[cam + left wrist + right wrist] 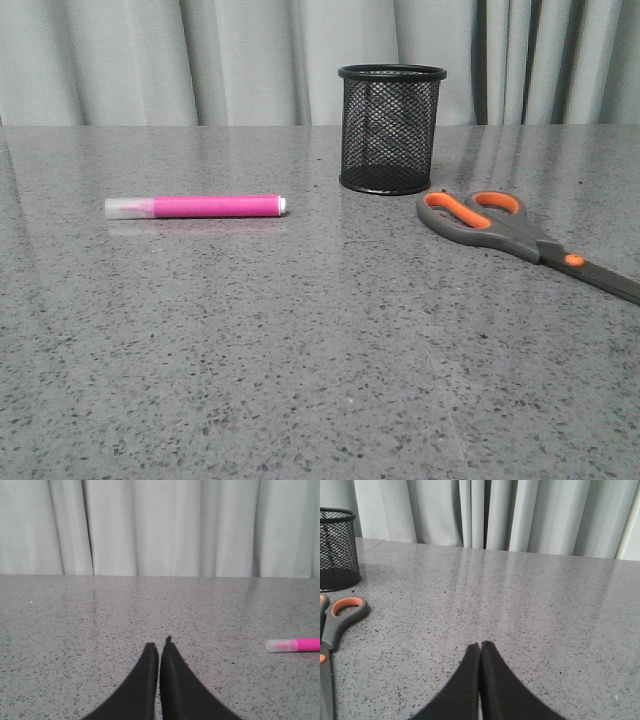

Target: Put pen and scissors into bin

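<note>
Wrist views show both jaws closed, empty.

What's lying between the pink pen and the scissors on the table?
In the front view, only bare table lies between the pen and the scissors; the bin stands further back, behind that stretch.

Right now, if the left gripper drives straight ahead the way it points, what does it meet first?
Likely nothing on the table: the shut left gripper faces bare tabletop up to the curtain. The pen lies off to one side of that line. Depth is uncertain.
</note>
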Available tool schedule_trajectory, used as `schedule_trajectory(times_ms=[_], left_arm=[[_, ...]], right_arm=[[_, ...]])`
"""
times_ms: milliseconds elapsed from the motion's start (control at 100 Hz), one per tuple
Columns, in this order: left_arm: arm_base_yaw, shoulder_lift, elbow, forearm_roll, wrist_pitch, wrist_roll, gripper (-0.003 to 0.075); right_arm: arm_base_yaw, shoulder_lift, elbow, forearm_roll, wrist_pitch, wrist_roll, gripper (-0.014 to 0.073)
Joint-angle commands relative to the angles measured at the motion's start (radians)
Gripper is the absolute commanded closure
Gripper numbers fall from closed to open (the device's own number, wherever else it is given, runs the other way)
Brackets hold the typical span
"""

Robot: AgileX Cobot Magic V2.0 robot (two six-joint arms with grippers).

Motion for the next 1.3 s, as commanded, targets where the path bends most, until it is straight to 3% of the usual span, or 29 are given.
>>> schedule_trajectory(times_ms=[0, 1290], left_arm=[[-0.009, -0.033, 0.046, -0.008, -0.077, -0.011, 0.0739], [-0.009, -0.033, 0.046, -0.008, -0.077, -0.011, 0.0739]], right_arm=[[-0.005, -0.020, 0.014, -0.011, -0.074, -0.001, 0.0663], [-0.005, -0.020, 0.014, 0.006, -0.122, -0.001, 0.0663]])
